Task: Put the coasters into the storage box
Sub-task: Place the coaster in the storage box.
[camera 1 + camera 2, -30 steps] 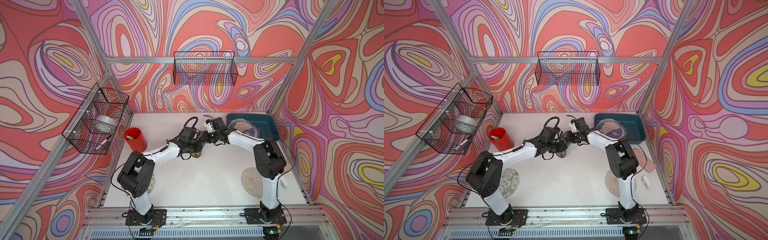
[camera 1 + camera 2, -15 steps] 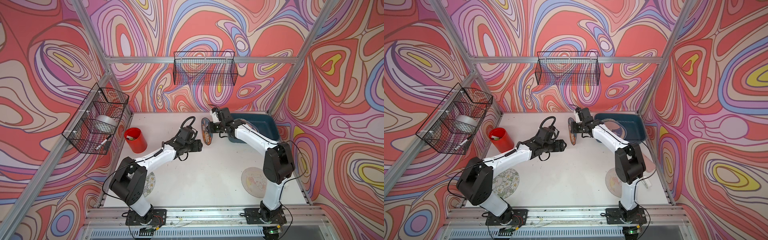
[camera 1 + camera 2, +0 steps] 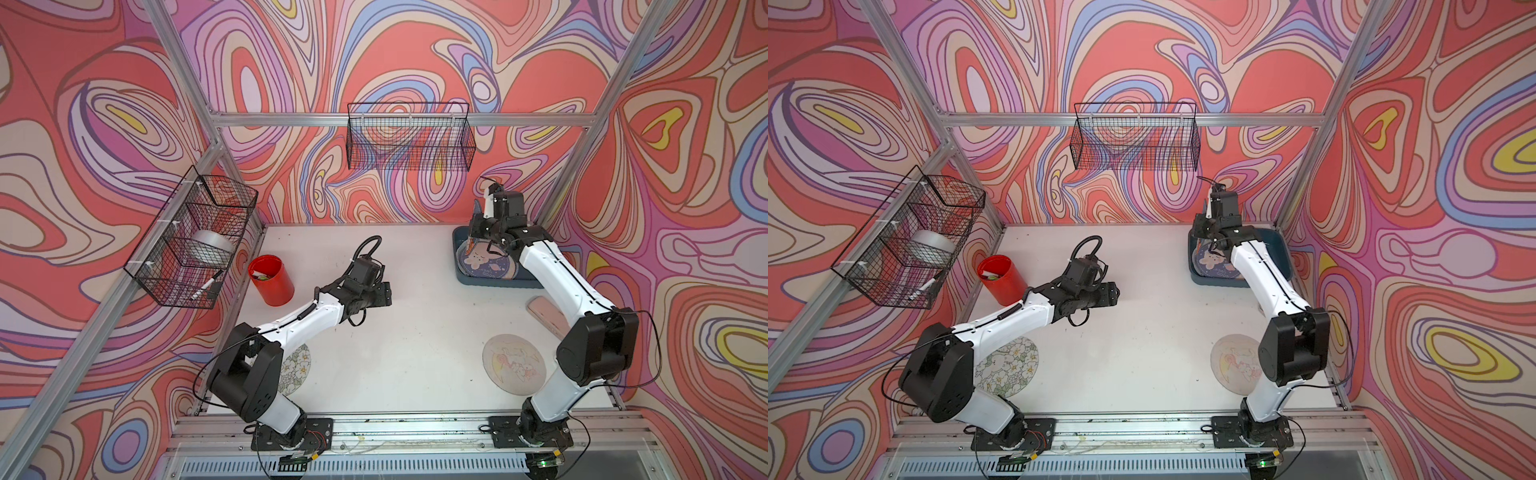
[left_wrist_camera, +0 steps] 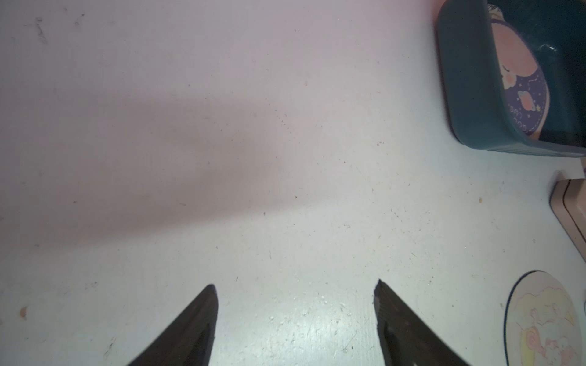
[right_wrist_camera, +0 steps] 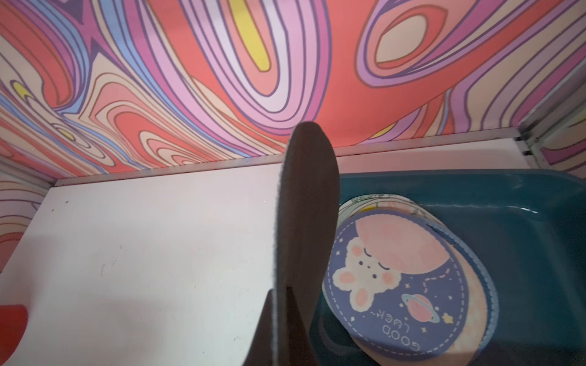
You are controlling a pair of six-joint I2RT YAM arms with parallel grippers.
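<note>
Swirl-patterned walls are closing in the white table [image 3: 415, 340] I'm watching. My right gripper [image 5: 280, 290] is pinching one coaster [image 5: 306, 206] by its rim, jaws tight on it. The coaster is standing on edge, dark underside showing, over the end of the storage box [image 5: 523, 253] nearest the table's middle. The storage box is lying with its long side along the back wall, with a blue bunny coaster [image 5: 396, 285] resting on others inside. My left gripper [image 4: 295, 285] is hanging spread wide and empty over bare tabletop.
</note>
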